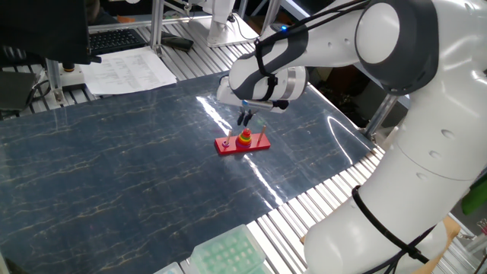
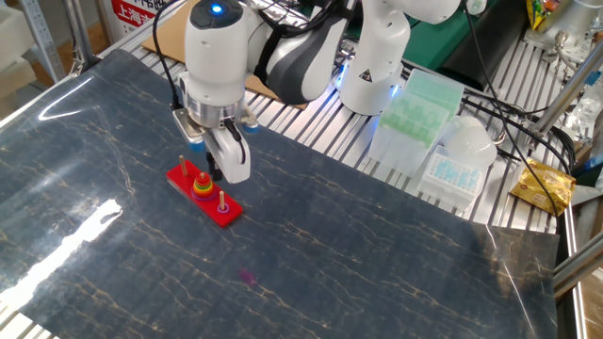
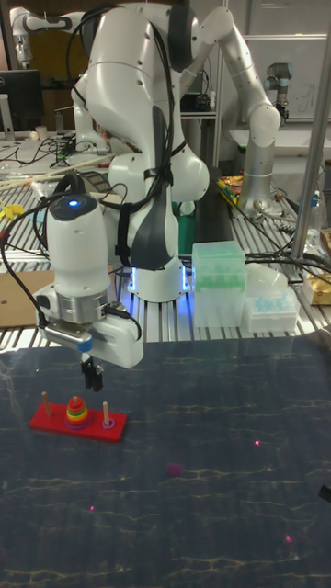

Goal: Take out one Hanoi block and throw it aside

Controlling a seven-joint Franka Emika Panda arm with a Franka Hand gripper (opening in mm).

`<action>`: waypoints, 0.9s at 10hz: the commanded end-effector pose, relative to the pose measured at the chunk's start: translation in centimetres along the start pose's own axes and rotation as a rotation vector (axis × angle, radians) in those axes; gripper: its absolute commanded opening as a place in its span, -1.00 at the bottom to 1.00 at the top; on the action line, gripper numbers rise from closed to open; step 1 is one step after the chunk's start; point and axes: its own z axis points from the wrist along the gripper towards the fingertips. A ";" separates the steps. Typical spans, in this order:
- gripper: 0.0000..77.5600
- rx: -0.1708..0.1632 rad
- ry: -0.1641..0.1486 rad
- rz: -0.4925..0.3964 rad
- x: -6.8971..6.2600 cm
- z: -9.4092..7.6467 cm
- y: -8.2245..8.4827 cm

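Dark marbled tabletop is filling most of each view, w/ metal rails and lab gear behind. Task is not looking done yet, judging by layout: no Hanoi block is lying loose on the table apart from the red base, the tiny magenta spot is only light; the tall fixed view is showing it too, out in front of the base. Red, yellow and green rings are sitting stacked on the middle peg. Still left is taking out one block and throwing it aside.

Gripper is hanging fingers-down just above the ring stack, wrist approx vertical, not touching anything. Fingers are looking pressed close together w/ nothing between them.
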 end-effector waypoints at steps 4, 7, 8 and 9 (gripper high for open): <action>-0.97 0.002 0.004 0.019 -0.1 -0.4 0.9; -0.97 0.002 0.004 0.020 0.0 -0.3 0.9; -0.97 0.002 0.004 0.021 0.0 -0.3 0.9; -0.97 0.002 0.004 0.020 0.0 -0.3 0.9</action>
